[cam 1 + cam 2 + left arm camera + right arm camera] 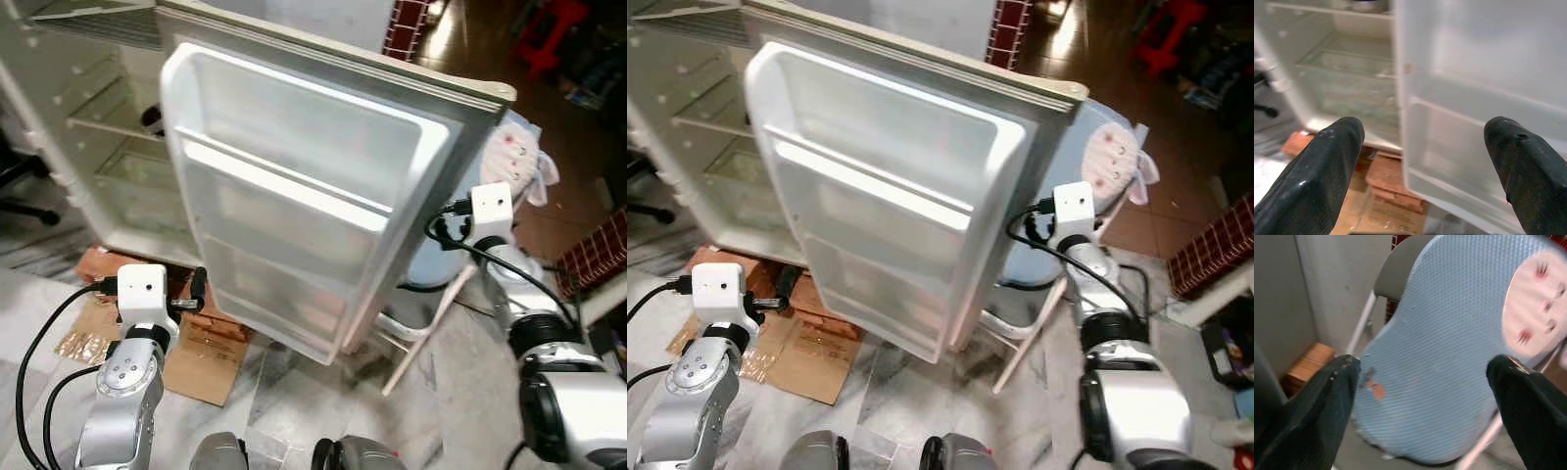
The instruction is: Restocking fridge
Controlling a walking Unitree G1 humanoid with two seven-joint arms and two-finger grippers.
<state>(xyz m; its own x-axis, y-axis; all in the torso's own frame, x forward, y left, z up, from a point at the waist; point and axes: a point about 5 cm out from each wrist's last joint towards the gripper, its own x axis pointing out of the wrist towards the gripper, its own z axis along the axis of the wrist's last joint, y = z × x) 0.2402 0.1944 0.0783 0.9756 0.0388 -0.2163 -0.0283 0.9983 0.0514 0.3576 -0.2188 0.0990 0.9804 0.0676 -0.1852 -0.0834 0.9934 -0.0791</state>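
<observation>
Fridge door (304, 186) hung open between both spread-fingered, empty grippers, left gripper (1422, 161) low by its shelves facing fridge (1347, 73), right gripper (1420, 396) behind it facing blue cushion (1449, 357).

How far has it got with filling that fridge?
Early on, it seems. The fridge door already stands open, but its door shelves and the glass shelves inside look mostly bare. Nothing is in hand: the left tool is open before the door's lower edge, and the right tool is open beside a blue cushioned chair. All the stocking appears still to do.
</observation>
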